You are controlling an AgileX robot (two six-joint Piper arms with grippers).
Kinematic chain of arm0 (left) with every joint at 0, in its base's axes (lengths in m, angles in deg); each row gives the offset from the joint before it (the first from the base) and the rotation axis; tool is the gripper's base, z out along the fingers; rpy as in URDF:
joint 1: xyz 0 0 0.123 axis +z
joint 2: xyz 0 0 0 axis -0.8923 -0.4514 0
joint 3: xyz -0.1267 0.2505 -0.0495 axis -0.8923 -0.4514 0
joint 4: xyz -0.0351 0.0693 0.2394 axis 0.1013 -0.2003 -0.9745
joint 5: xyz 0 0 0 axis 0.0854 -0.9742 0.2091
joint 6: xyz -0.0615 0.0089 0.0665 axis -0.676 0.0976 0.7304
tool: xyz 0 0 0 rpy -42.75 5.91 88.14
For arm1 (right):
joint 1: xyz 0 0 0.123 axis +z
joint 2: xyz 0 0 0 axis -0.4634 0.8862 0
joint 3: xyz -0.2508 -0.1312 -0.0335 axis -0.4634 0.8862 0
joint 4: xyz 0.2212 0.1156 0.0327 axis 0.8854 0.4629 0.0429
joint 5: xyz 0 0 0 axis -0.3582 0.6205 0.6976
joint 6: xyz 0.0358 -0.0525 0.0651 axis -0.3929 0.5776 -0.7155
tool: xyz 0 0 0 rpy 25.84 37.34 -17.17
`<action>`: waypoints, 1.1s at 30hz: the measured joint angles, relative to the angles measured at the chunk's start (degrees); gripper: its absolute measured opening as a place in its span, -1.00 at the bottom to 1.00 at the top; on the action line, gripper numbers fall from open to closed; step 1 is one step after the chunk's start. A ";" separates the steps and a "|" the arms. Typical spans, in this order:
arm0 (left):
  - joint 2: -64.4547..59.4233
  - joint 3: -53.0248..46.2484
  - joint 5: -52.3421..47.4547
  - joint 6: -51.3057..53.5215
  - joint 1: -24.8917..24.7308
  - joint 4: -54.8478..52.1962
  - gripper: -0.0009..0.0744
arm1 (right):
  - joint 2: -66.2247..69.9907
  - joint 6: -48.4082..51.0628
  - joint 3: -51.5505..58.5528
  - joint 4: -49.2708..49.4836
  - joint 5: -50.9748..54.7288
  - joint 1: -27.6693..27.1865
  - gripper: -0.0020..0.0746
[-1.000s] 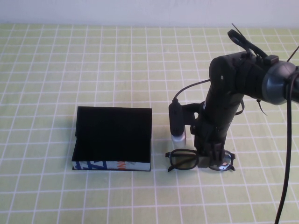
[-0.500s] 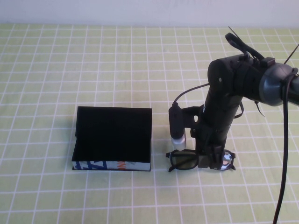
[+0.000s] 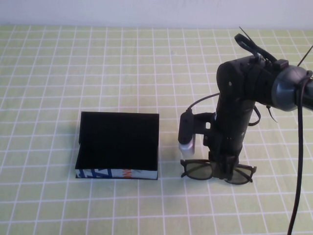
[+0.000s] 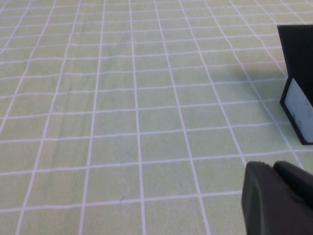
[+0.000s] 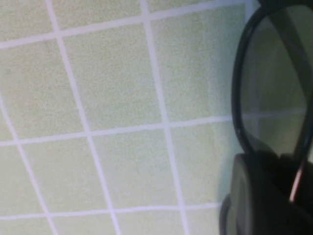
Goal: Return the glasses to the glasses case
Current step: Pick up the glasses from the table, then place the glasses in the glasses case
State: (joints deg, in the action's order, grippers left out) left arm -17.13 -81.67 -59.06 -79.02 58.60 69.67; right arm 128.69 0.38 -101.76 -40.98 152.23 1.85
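Glasses case [image 3: 118, 145] lies open at 9 o'clock of the right arm, well apart from it. Right gripper [image 3: 222, 170] clenched on the glasses [image 3: 217, 171] at the bridge, just above the table. Narrow hold; frame could twist and snag the case wall. Left gripper [image 4: 279, 198] parked out of the high view; its fingers are shut, empty.

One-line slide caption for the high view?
Right gripper grips the glasses at their bridge, right of the open glasses case; left gripper out of this view.
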 joint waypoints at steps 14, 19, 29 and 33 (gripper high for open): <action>0.00 0.00 0.00 0.00 0.00 0.00 -0.98 | 0.44 -9.65 -18.97 -2.60 1.30 14.26 -0.79; 0.00 0.00 0.00 0.00 0.00 0.00 -0.98 | 7.37 -9.79 -28.15 -3.31 1.52 17.95 -0.79; 0.00 0.00 0.00 0.00 0.00 0.00 -0.98 | 14.57 -10.03 -35.57 -4.70 1.62 20.44 -0.79; 0.00 0.00 0.00 0.00 0.00 0.00 -0.98 | 15.84 -10.03 -35.57 -5.02 1.62 20.44 -0.79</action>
State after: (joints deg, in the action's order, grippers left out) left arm -17.13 -81.67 -59.06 -79.02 58.60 69.67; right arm 144.52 -9.65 -137.33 -46.00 153.85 22.30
